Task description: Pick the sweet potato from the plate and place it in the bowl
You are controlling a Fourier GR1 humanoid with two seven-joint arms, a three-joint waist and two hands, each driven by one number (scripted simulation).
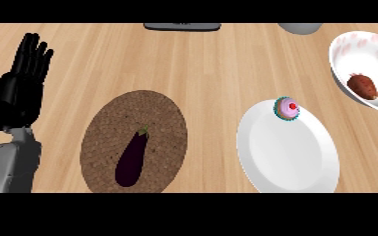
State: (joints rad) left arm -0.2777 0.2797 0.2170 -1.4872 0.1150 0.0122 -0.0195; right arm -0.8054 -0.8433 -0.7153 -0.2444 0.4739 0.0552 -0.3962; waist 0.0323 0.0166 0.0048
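the sweet potato point(362, 86) already lies inside the bowl point(341, 55), down against its inner wall at the far right of the counter point(207, 65). the white plate point(295, 165) it was meant to come from carries only a small cupcake point(287, 109) at its top rim. so from where i stand the placing looks done, and the step in hand is just to leave things be. the right hand does not show anywhere. the left hand point(22, 85) rests at the left edge, fingers straight and up, holding nothing. doing this well means keeping both arms away from the bowl so the sweet potato is not nudged. further left, an eggplant point(133, 157) lies on a round brown mat point(166, 115), well apart from the bowl and no part of the job. a dark object point(182, 26) and a grey one point(300, 28) sit at the far edge; what they are i cannot tell.
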